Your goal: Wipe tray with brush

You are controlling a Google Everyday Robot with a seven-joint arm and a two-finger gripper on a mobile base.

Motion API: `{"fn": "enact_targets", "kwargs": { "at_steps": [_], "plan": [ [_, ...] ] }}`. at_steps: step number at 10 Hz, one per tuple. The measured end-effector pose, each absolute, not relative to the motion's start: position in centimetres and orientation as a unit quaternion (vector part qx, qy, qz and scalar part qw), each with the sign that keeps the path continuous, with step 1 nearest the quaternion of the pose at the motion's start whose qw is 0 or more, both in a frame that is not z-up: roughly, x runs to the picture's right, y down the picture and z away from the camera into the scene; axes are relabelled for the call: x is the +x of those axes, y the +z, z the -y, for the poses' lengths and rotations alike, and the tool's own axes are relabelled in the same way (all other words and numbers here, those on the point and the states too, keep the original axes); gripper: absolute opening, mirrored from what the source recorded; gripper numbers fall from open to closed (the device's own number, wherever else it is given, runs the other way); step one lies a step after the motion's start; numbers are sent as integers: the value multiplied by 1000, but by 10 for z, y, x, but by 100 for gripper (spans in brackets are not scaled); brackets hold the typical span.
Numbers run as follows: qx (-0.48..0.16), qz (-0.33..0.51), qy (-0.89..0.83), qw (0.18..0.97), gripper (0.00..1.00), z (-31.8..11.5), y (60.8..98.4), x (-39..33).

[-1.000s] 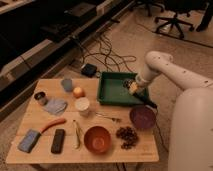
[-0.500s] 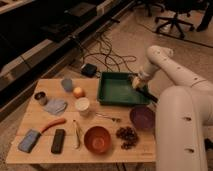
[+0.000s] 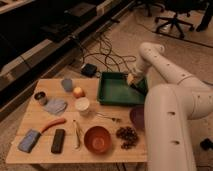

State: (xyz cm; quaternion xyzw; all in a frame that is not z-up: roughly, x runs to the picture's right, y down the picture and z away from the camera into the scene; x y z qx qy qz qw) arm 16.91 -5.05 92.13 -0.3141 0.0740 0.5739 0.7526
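Note:
The green tray sits at the back right of the wooden table. My gripper hangs over the back right part of the tray's inside, low and close to it; something pale yellowish shows at its tip. A small slender dark brush with a pale end is held in the shut gripper. My white arm fills the right foreground and hides the table's right edge.
Brown bowl, purple bowl half behind the arm, dark lumps, thin stick, black bar, orange curved tool, blue block, cloth, cups, apple. Cables lie on the floor behind.
The gripper moved from inside the tray's right part out to its right rim, then slightly back left. The big arm segment swung into the right foreground, covering part of the purple bowl.

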Motion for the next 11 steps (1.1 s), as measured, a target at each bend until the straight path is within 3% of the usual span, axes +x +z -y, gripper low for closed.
{"fn": "enact_targets", "kwargs": {
  "at_steps": [5, 11],
  "plan": [
    [-339, -75, 566, 748, 0, 60, 943, 143],
    [-351, -58, 522, 775, 0, 60, 937, 81]
  ]
}}
